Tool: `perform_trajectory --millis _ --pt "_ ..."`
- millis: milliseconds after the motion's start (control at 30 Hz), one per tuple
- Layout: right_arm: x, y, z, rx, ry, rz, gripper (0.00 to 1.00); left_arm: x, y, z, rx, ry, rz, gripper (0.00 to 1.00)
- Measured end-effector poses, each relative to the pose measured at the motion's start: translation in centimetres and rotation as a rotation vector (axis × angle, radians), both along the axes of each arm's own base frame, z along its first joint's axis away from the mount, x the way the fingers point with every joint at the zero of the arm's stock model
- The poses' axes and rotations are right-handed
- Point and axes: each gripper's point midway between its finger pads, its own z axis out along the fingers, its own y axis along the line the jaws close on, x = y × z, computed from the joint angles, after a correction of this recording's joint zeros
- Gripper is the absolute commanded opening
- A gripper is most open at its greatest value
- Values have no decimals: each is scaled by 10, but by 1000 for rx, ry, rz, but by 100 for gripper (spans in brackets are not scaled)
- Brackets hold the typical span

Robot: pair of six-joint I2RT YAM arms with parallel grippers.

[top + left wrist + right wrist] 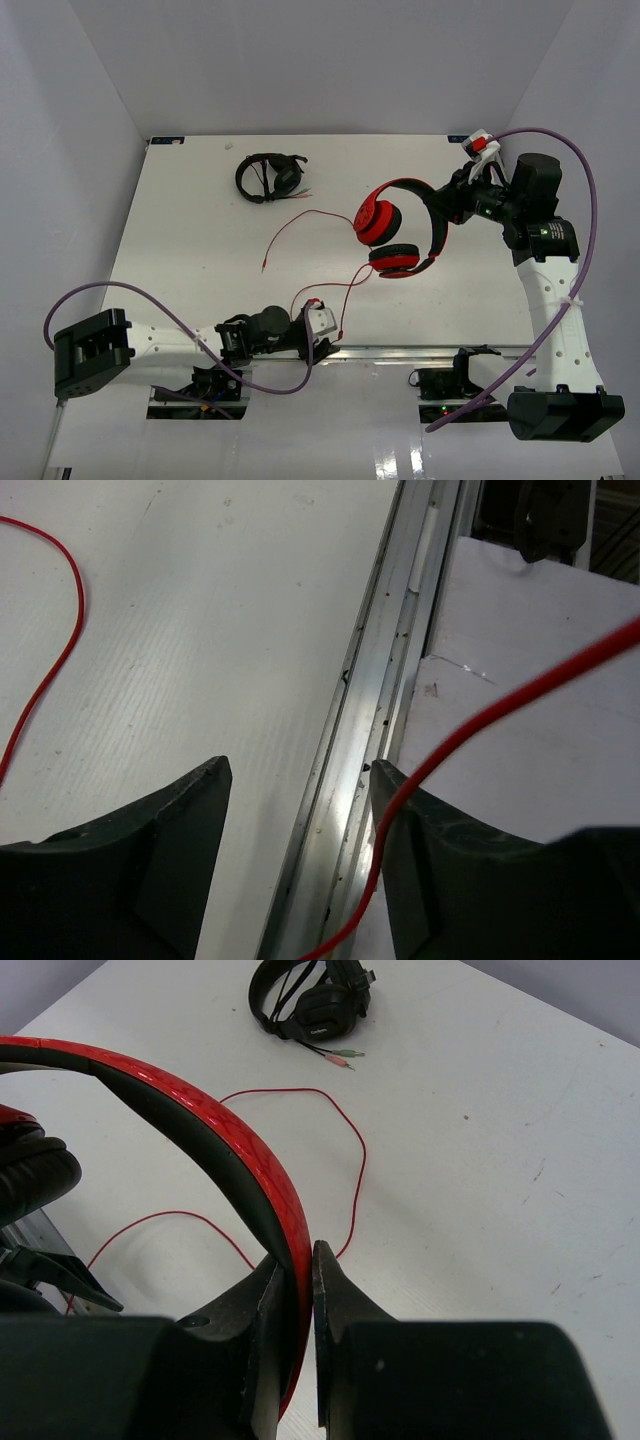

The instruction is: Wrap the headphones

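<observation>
Red headphones point(392, 232) are held by the right gripper point(297, 1260), whose jaws are pinched narrow on the glossy red headband point(190, 1100). The band rises from between the fingers and arcs away to their left, ending at a black-padded ear cup point(35, 1175) at the edge of the wrist view. From above, both ear cups sit on the side of those jaws that faces the middle of the white table point(190, 250).

Beyond the right jaws, the thin red cable point(355, 1160) loops over the table. Farther off lie black headphones point(310, 1000); a pale mark on one of their cups is too small to read.

The left gripper point(300, 775) has its jaws spread wide, closed on nothing. The cable slants, blurred, across the inner edge of one finger point(450, 860); I cannot tell if it touches. An aluminium rail point(350, 730) runs under the gap between the jaws.
</observation>
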Motion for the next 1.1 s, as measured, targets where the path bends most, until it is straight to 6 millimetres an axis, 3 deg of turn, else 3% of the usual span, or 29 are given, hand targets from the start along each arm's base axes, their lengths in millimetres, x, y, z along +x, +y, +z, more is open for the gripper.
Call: perform_trajectory --millis 133,200,367,433,700,933,1100 --pt "0 0 0 0 0 2 8 5 1 -2 8 -12 31 35" --pt "0 0 0 0 0 1 8 9 3 3 -4 -19 53 29" --pt "0 0 0 0 0 2 8 14 6 27 -72 -32 97 13" --pt "-1 1 0 3 1 8 8 15 8 36 -97 -37 109 1" --pt "-8 6 -5 -37 10 93 8 20 21 51 -91 -50 156 0" --pt "-19 12 -11 -162 -67 190 8 29 18 90 -60 -119 161 0" --pt "-15 8 -23 -278 -107 170 8 37 23 122 -11 -195 163 0"
